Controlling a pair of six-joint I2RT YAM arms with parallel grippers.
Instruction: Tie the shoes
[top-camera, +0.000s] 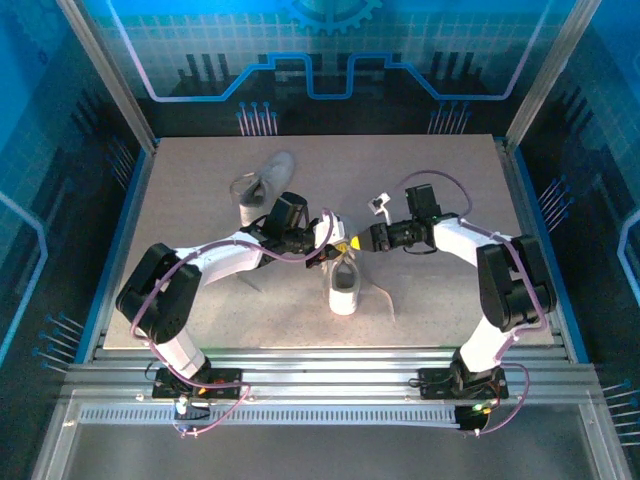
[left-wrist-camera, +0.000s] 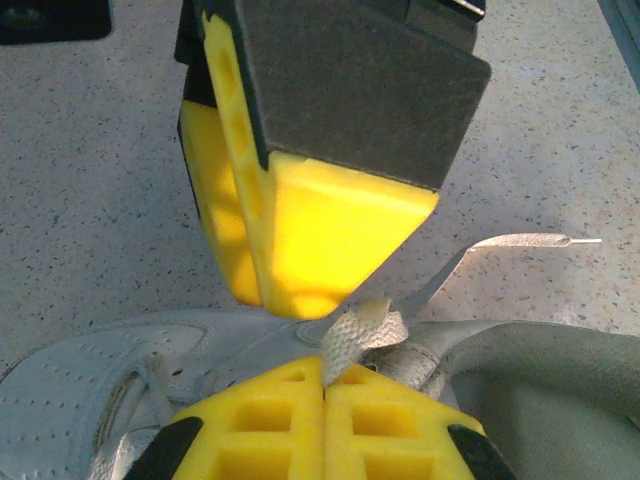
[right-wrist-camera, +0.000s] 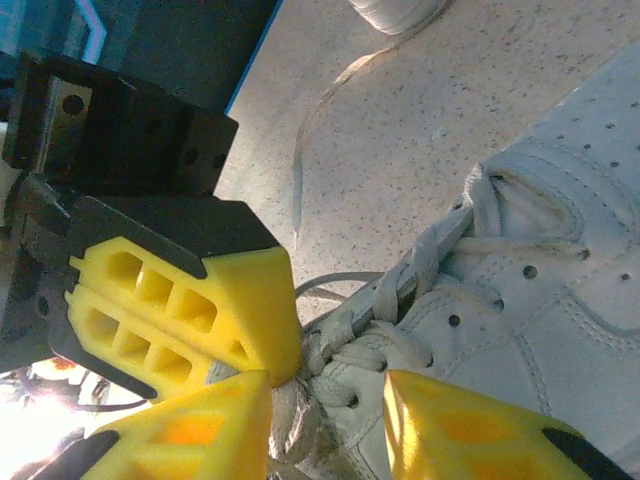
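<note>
The sneaker I am working on sits mid-table toward the near edge, toe pointing away, with my two wrists meeting over its lacing. The second sneaker lies well apart at the far left, apparently tipped on its side. My left gripper is closed hard on a flat strip of lace, pinched right at the fingertips just above the tongue. The free lace end trails out over the table to one side. My right gripper stands open, its jaws set apart on either side of the bunched laces at the top of the eyelets, with one pad brushing the bunch and nothing clamped. I judge this to be the tightening stage: one strand is secured and the other is not yet taken. To do it well, I should close the right fingers on a single strand only — not the tongue, not the crossed rows beneath. The pinch should sit close to the knot so little slack is left. Then I should pull the two sides apart evenly and level with the table, because an upward or lopsided pull would probably drag the light shoe along — or slip the lace out of my left pinch.
</note>
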